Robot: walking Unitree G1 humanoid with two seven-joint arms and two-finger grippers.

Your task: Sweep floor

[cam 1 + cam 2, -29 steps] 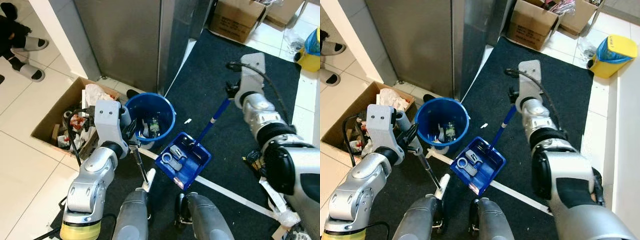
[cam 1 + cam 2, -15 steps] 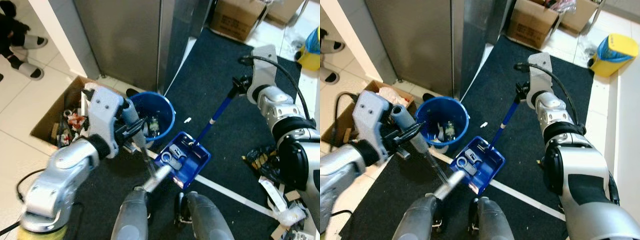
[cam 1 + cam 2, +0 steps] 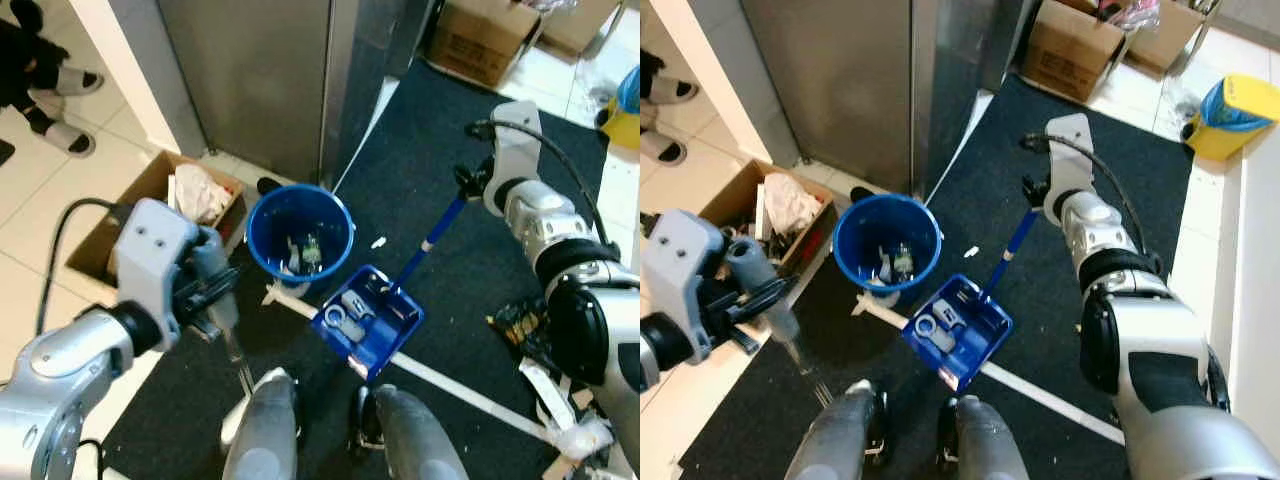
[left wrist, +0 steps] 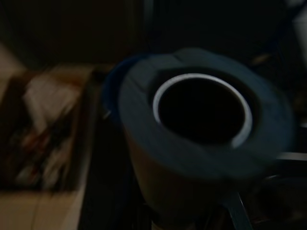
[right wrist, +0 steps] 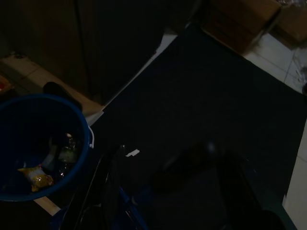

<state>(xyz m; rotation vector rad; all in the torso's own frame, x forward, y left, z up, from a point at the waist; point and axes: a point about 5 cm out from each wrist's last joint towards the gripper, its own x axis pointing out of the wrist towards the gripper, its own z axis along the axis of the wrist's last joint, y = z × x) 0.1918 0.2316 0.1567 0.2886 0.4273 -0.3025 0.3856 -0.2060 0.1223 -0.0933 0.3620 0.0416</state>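
My left gripper is shut on the grey grip of a small broom, held low at my left over the black mat. Its shaft slants down toward my left leg. In the left wrist view the broom's hollow grip end looms close. My right gripper is shut on the top of the dustpan's long blue handle. The blue dustpan rests on the mat in front of my feet with bits of debris in it. A blue bucket holding rubbish stands just beyond it, and appears dimly as bucket.
An open cardboard box of junk stands left of the bucket beside a steel cabinet. A white tape line crosses the mat, and a white scrap lies on it. Litter lies at right; yellow bin, boxes, a person's slippered feet.
My left arm has swung out to the left and lower, taking the broom away from the dustpan. The right gripper still holds the dustpan handle in about the same place.
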